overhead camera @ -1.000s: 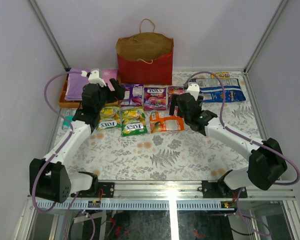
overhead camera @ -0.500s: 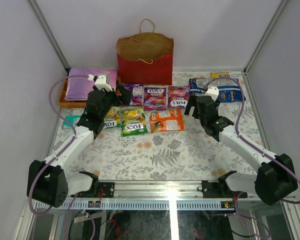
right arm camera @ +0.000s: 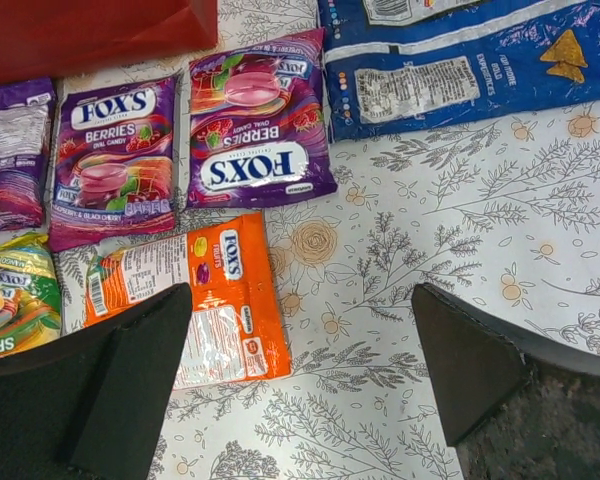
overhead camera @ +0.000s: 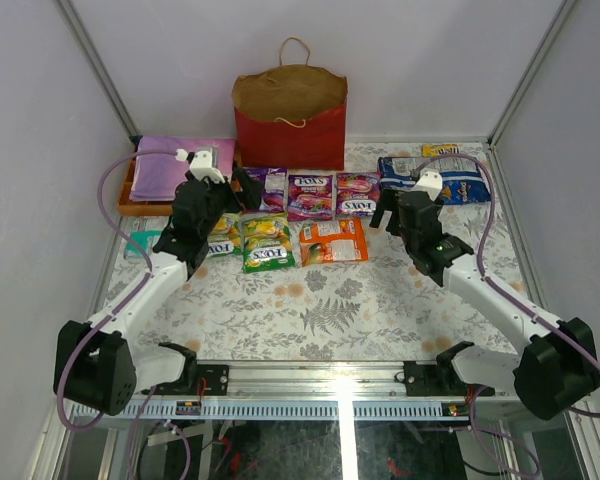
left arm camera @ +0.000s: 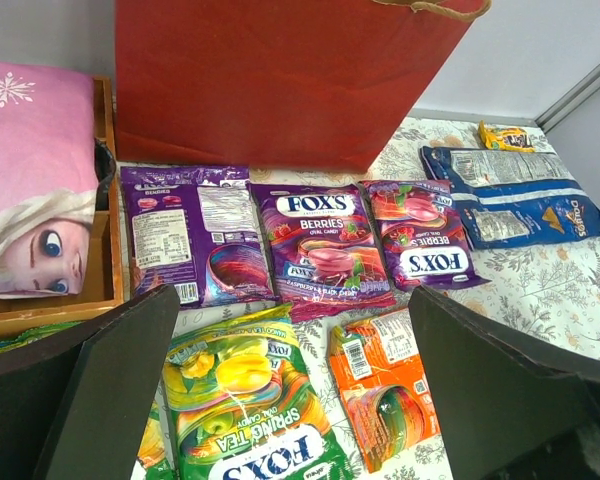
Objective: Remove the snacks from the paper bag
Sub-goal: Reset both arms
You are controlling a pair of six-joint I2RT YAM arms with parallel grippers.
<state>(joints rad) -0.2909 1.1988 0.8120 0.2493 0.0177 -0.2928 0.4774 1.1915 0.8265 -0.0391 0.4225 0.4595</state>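
The red paper bag (overhead camera: 288,125) stands upright at the back (left arm camera: 280,80). The snacks lie flat in front of it: three purple Fox's packets (overhead camera: 310,195) (left arm camera: 320,240) (right arm camera: 255,135), green-yellow Fox's bags (overhead camera: 267,242) (left arm camera: 245,400), an orange packet (overhead camera: 333,241) (right arm camera: 205,300), a blue-white bag (overhead camera: 435,180) (right arm camera: 460,60), a small yellow bar (overhead camera: 440,150) and a teal packet (overhead camera: 138,243). My left gripper (overhead camera: 238,190) (left arm camera: 292,310) hovers open above the green and orange packets, holding nothing. My right gripper (overhead camera: 385,212) (right arm camera: 302,295) is open and empty over bare cloth right of the orange packet.
An orange tray (overhead camera: 127,200) with a flat purple patterned item (overhead camera: 170,165) sits at the back left, just left of my left gripper. The floral tablecloth (overhead camera: 320,310) covers the table. Enclosure walls and metal rails bound all sides.
My left jaws have spread wider and that arm shifted slightly right. My right arm drew back to the right, uncovering the rightmost purple packet. Both are nearly still over the last half second.
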